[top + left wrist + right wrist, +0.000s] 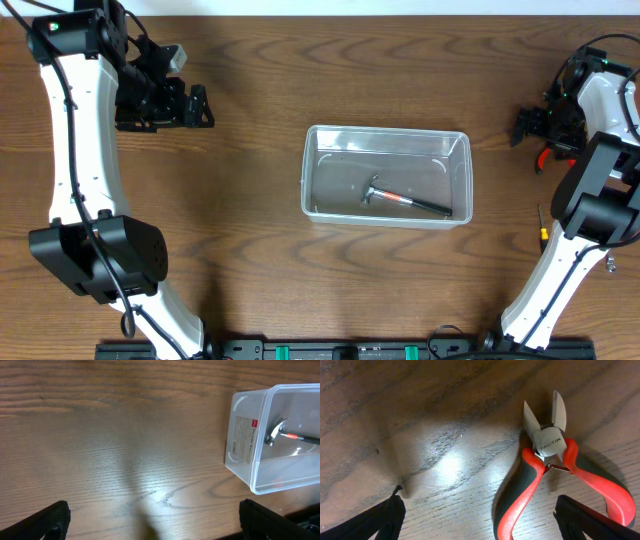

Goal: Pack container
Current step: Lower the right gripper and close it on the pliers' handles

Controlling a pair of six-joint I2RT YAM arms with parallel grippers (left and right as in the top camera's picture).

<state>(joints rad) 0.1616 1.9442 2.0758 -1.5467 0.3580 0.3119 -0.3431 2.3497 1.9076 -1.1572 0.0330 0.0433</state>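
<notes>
The clear rectangular container [385, 131] stands at mid-table. A small hammer [400, 197] with a red-and-black handle lies inside it. The container also shows at the right of the left wrist view [244, 430], with the hammer [278, 433] in it. My left gripper [203, 105] is open and empty over bare table at the far left, well away from the container [155, 521]. My right gripper [524, 128] is open at the far right, low over red-and-black cutting pliers [547, 467]. One pliers handle lies between its fingers [480, 519]. The pliers also show in the overhead view [545, 156].
A small yellow-and-black screwdriver [543, 229] lies near the right arm's base. The right arm stands along the right edge, the left arm along the left side. The table is dark wood.
</notes>
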